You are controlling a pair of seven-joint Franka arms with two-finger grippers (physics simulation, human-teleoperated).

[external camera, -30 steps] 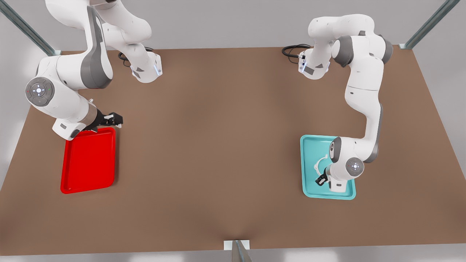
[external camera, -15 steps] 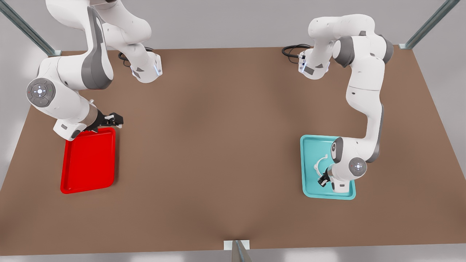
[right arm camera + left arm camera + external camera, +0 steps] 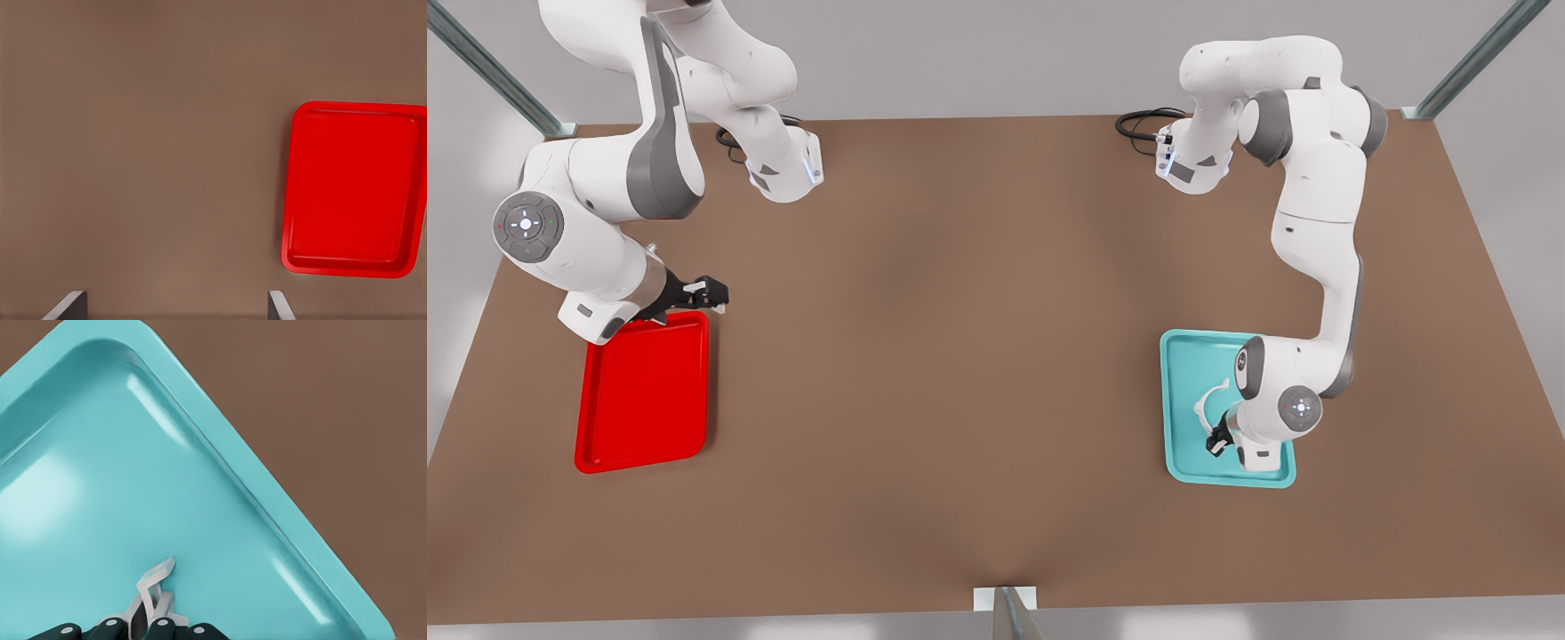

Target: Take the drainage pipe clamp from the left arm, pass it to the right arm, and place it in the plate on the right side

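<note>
- Two white jointed arms work over a brown tabletop (image 3: 978, 356); the left wrist view looks into the teal tray, so the left arm (image 3: 1316, 267) is the one on the front view's right, and the right arm (image 3: 605, 204) is on the front view's left.
- Left hand (image 3: 1214, 442), small and black, is down inside the light teal shallow rectangular tray (image 3: 1183, 356), with its fingertips (image 3: 160, 628) close together around the lower end of the clamp; whether they actually pinch it cannot be told.
- Small thin white half-ring drainage pipe clamp (image 3: 1208, 399) lies in the teal tray, one bent end tab (image 3: 159, 572) sticking out just past the fingertips in the left wrist view.
- Right hand (image 3: 710, 293) hangs by the far edge of the bright red shallow rectangular plate (image 3: 645, 391), near its corner toward the tabletop's middle, fingers (image 3: 277, 305) spread wide with nothing between them.
- Red plate sits well apart from the teal tray, across the tabletop.
</note>
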